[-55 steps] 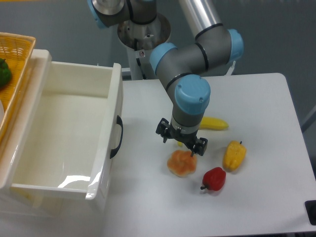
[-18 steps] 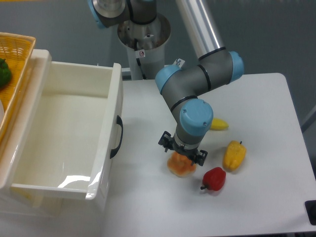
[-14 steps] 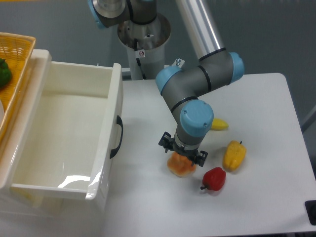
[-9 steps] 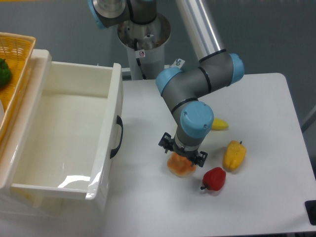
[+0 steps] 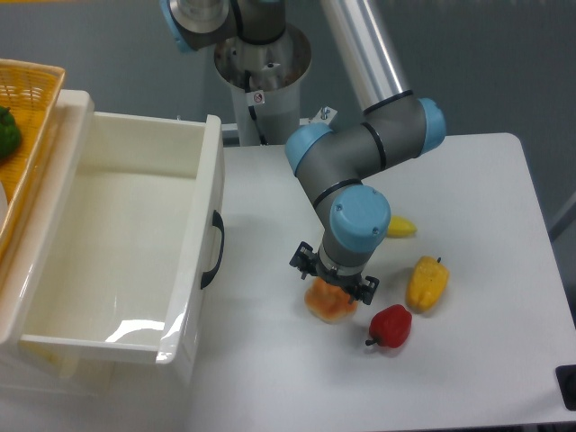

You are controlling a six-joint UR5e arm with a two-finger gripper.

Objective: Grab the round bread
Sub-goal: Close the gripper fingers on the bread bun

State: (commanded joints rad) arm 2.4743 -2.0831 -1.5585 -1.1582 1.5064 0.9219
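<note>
The round bread (image 5: 329, 304), a golden-orange bumpy bun, lies on the white table (image 5: 468, 198) in front of the middle. My gripper (image 5: 333, 286) points straight down onto its top. The dark fingers (image 5: 367, 286) stand wide on either side of the bun, their tips still above it and partly hidden by the wrist. The jaws look open and the bun rests on the table.
A red bell pepper (image 5: 391, 326) lies just right of the bun, and a yellow bell pepper (image 5: 427, 283) sits further right. A banana (image 5: 400, 227) peeks out behind the arm. A white open drawer (image 5: 126, 243) stands to the left, with a wicker basket (image 5: 22, 117) beyond it.
Three seconds ago the gripper hung above the bun; it has come down but is still above it. Over the last second almost nothing has moved.
</note>
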